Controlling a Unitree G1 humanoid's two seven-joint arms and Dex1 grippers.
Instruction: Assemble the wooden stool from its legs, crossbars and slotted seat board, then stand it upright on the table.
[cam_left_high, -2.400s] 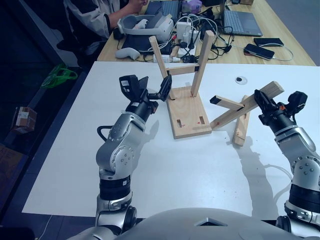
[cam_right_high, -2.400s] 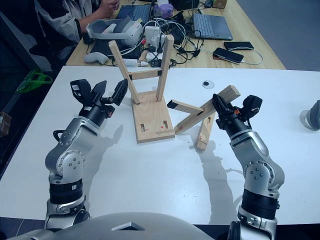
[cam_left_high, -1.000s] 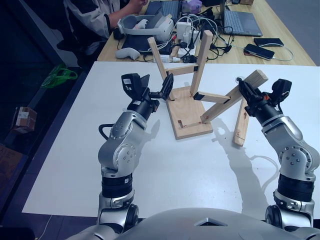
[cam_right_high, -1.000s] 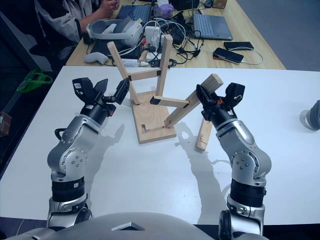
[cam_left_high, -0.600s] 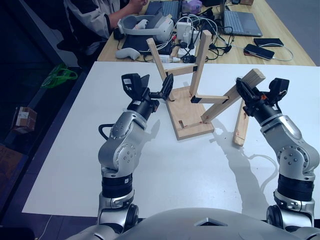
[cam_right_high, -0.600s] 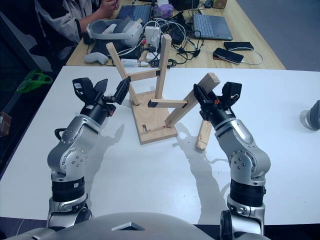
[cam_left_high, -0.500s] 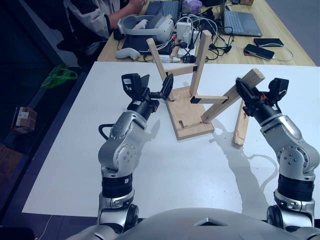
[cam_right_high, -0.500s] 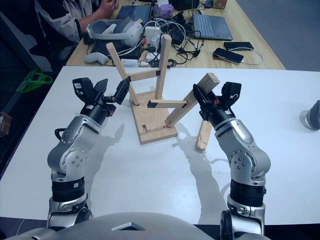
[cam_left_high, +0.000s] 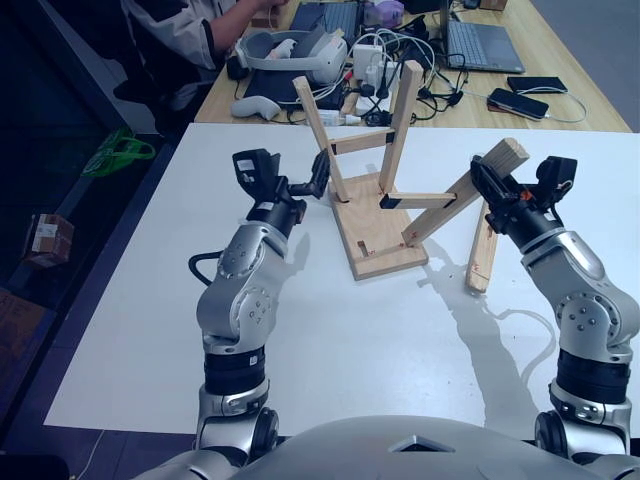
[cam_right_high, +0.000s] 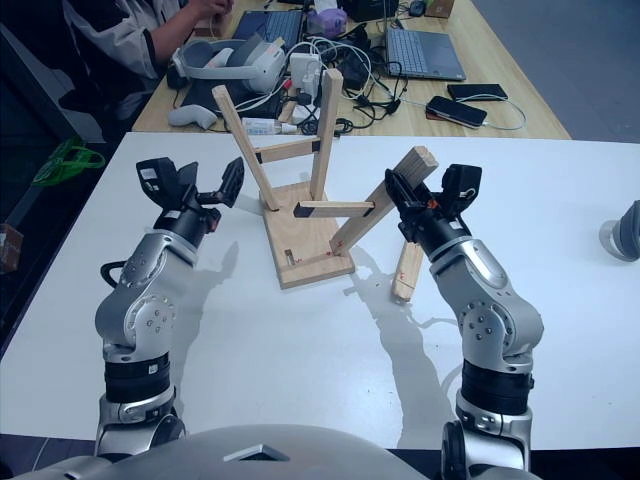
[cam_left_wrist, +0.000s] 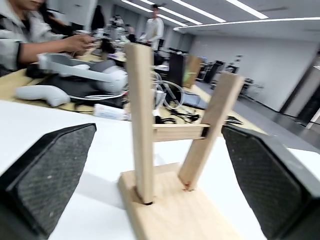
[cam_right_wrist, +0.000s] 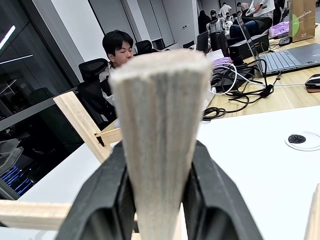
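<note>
Left arm: elbow bent, forearm angled forward and up on the robot's left side.
Left wrist: turned so the two fingers sit side by side at about the same height.
Left hand (cam_left_high: 285, 182): fingers spread wide, textured pads (cam_left_wrist: 50, 175) facing each other across the gap.
Right arm: elbow bent, forearm rising forward and inward.
Right hand (cam_left_high: 497, 185): raised, its fingers (cam_right_wrist: 107, 200) pressed against both sides of the upper end of a slanting wooden leg (cam_left_high: 450, 207).

The white table (cam_left_high: 330, 340) bears the slotted seat board (cam_left_high: 366, 226), with a loose leg (cam_left_high: 480, 262) lying just right of that board.
</note>
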